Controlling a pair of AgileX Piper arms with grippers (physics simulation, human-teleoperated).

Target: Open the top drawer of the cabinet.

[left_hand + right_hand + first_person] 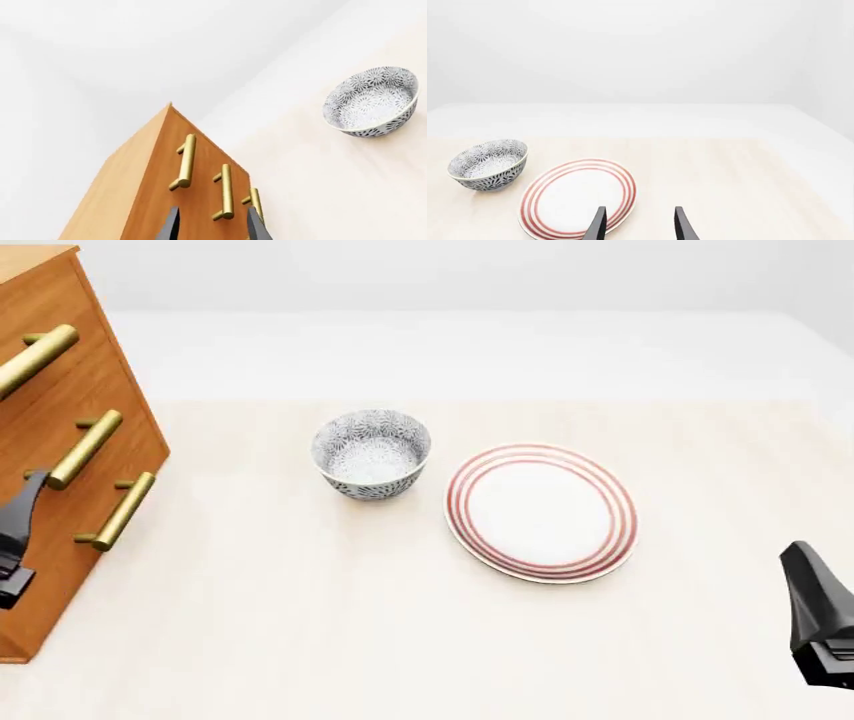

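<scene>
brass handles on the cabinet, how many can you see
3, one per drawer: the top drawer's handle highest on the cabinet, the middle handle under it, and the bottom handle lowest. None looks hidden.

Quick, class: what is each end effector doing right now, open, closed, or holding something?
Left end effector: open, holding nothing, pointed at the cabinet handles.
Right end effector: open, holding nothing, above the table near the plate.

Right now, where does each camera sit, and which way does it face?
Front: above and behind the arms, looking down at the cabinet, bowl and plate; both grippers at the edges.
Left wrist: faces the three handles, open jaws showing; shares the bowl.
Right wrist: faces the table, open jaws over the plate.
</scene>
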